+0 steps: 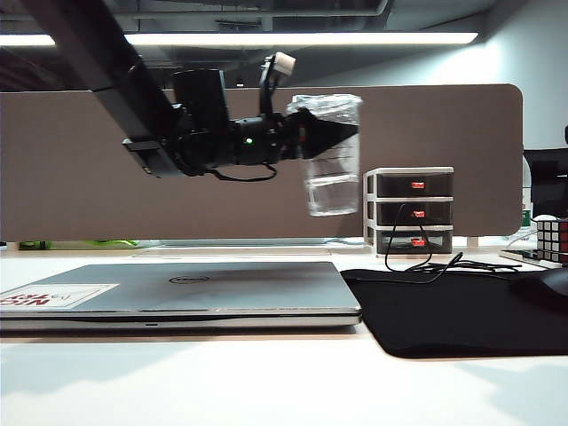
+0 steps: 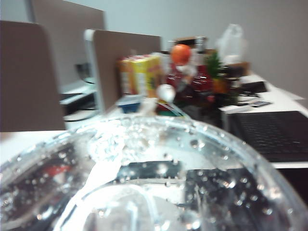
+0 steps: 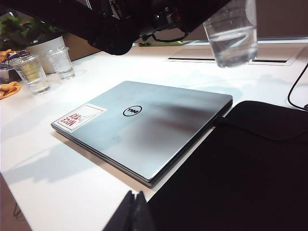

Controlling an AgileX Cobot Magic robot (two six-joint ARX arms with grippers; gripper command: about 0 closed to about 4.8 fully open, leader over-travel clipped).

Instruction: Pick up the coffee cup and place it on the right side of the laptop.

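While I watch from the outside camera, the left gripper (image 1: 333,133) has the coffee cup (image 1: 330,160) clamped between its black fingers, high in the air above the right end of the laptop (image 1: 177,293). The jaws sit fairly wide because the cup is fat, and they press on its upper half from the side. The cup stands close to upright, long axis near vertical, lid end up and narrow base down, maybe leaning a touch. A little clear liquid sits in the bottom.

From the left wrist camera the cup (image 2: 144,178) fills the lower half of the picture, lid facing the lens with droplets all over it, so I can't make out the fingers there.

The right wrist camera shows the cup's bottom part (image 3: 232,33) hanging above the far edge of the closed laptop (image 3: 144,130), nothing touching it from below. The laptop lies flat, lid shut, round logo up, with the white-and-red sticker (image 3: 80,117) at one corner. A black mouse mat (image 1: 453,311) lies just beside the laptop on its right in the outside view, touching or nearly touching its edge.

The right gripper (image 3: 132,214) only shows as dark finger tips low over the desk near the mat; they look pressed together.

Behind the mat stands a small drawer unit (image 1: 410,210) with a black cable (image 1: 426,262) trailing off it. Two other plastic cups (image 3: 43,70) stand close together on the far side of the laptop.
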